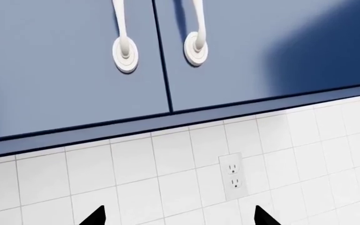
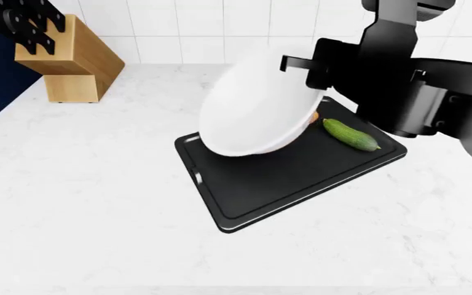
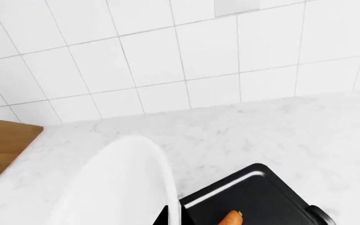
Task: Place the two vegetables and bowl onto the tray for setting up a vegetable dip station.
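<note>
Nearest the head camera, the white marble desk (image 2: 96, 203) is lying bare, and the knife block (image 2: 68, 58) is standing at its far left corner by the tiled wall. Moving right, the black tray (image 2: 252, 184) is sitting at an angle on the desk. The white bowl (image 2: 257, 110) is hanging tilted over the tray's far left part, its rim gripped by the right gripper (image 2: 318, 64); its fingers are closing on the rim at the bowl's upper right edge. Whether the bowl's low edge is touching the tray I cannot tell. Just right of the bowl, a sliver of the orange carrot (image 2: 314, 117) is peeking out, and the green cucumber (image 2: 351, 135) is lying on the tray with its long axis running along the tray's right short edge.

The coming move, I judge, is turning on levelling the bowl and lowering it onto the bare near-left stretch of tray, away from the vegetables; the right arm is the one doing it.

The left gripper (image 1: 176, 220) is pointing up at the blue cabinets (image 1: 73, 56) and the wall outlet (image 1: 232, 176), its fingertips (image 1: 95, 218) spread wide apart and holding nothing. It is out of the head view. Most of the carrot is hidden behind the bowl.
</note>
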Tool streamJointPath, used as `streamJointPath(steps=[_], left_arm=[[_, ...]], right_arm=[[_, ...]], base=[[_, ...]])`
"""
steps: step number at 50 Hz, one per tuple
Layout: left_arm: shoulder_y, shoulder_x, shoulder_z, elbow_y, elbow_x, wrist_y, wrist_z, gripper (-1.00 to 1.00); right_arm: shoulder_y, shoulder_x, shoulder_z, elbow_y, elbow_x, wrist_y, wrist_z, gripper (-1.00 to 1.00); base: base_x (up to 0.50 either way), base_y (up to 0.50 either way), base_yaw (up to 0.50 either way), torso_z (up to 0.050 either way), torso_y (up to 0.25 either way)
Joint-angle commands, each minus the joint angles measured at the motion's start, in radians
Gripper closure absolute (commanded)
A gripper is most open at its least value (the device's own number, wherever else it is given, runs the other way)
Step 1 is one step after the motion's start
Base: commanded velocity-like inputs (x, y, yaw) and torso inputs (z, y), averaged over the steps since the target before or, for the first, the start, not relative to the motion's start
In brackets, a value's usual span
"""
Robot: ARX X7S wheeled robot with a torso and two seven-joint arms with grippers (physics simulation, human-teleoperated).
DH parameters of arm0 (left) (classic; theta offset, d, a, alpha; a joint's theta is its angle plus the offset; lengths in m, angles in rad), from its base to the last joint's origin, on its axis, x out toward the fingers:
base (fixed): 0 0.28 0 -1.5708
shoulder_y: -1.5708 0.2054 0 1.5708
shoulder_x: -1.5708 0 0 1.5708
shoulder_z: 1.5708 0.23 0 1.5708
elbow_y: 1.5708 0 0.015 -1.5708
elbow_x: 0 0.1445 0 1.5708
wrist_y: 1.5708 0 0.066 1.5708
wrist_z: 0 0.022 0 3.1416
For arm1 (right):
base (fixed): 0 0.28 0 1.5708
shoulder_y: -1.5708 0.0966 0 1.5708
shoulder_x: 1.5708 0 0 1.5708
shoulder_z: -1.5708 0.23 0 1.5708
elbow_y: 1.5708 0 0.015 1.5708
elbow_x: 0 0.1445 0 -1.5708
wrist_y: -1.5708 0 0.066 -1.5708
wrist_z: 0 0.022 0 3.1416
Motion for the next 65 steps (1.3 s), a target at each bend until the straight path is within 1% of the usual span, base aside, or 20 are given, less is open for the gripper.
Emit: streamJointPath(steps=[1,14,29,65], left_arm=[[0.002,0.001,0.002,-0.002,0.002,-0.001,0.001,-1.0],[0.004,0.002,0.003,0.0,0.002,0.0,0.0,-1.0],[0.006,0.0,0.004,0.003,0.004,-0.001,0.004,-1.0],[0.011,0.001,0.006,0.004,0.006,0.0,0.003,-1.0]], right_arm=[[-0.015,0.02,0.041,-0.063,0.029,-0.029,0.051,1.0],[-0.051,0.059,0.084,-0.202,0.083,-0.069,0.144,1.0],[-0.13,0.076,0.101,-0.313,0.097,-0.12,0.19,1.0],[-0.203,0.102,0.111,-0.357,0.093,-0.162,0.195,1.0]], base=[[0.0,0.0,0.0,0.0,0.0],[0.0,0.0,0.0,0.0,0.0],[0.0,0.0,0.0,0.0,0.001],[0.0,0.0,0.0,0.0,0.0]])
